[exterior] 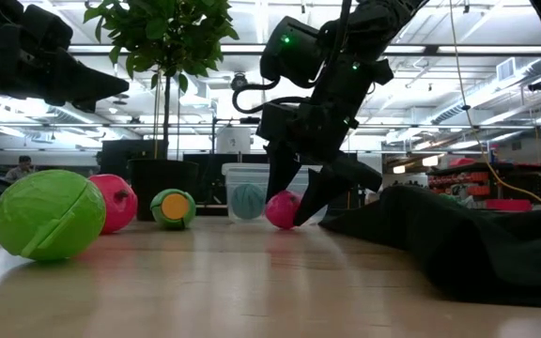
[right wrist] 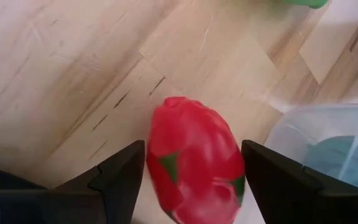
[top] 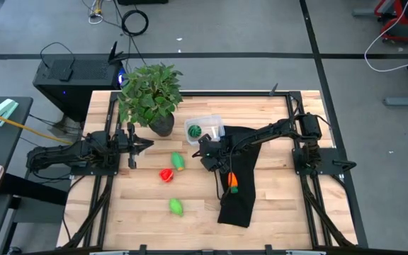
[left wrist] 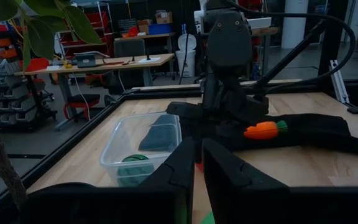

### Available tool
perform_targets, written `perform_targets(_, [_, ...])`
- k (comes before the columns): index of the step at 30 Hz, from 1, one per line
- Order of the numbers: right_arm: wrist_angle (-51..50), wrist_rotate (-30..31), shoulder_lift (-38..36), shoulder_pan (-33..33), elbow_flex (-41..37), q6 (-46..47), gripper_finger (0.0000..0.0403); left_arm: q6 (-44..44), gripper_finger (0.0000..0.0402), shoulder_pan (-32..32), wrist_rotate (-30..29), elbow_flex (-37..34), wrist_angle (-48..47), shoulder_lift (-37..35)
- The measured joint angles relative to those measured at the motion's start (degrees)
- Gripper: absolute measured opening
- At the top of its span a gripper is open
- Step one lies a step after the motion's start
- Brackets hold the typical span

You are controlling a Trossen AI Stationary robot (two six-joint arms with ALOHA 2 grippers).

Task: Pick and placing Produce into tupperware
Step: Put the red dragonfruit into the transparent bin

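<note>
A red toy fruit (right wrist: 194, 162) lies on the wooden table beside the clear tupperware (top: 205, 127), which holds a dark green round piece (top: 193, 131). My right gripper (right wrist: 193, 149) slants down over the red fruit, open, one finger on each side; in the low view the fruit (exterior: 283, 208) sits between the fingers. A second red piece (top: 166, 175), a green piece (top: 178, 161) and a light green piece (top: 176, 207) lie on the table. The orange carrot (top: 233, 183) lies on a black cloth (top: 241, 198). My left gripper (top: 149, 145) waits shut at the left. My right gripper's fingers (right wrist: 124, 177) stand close on either side of the red fruit, slanting down from the table's right. Whether they touch its sides (right wrist: 157, 155) I cannot tell. The fruit rests on the table.
A leafy potted plant (top: 149, 92) stands at the far side, left of the tupperware. The black cloth runs from the right arm toward the near edge. Bare wood lies at the near left and near right of the table.
</note>
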Motion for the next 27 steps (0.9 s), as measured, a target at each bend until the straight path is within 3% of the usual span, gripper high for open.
perform_targets(27, [0.0,1.6,0.0,2.2,0.0,-0.4,0.0252,0.0,0.0032,0.0,0.0,0.0,0.0,0.0])
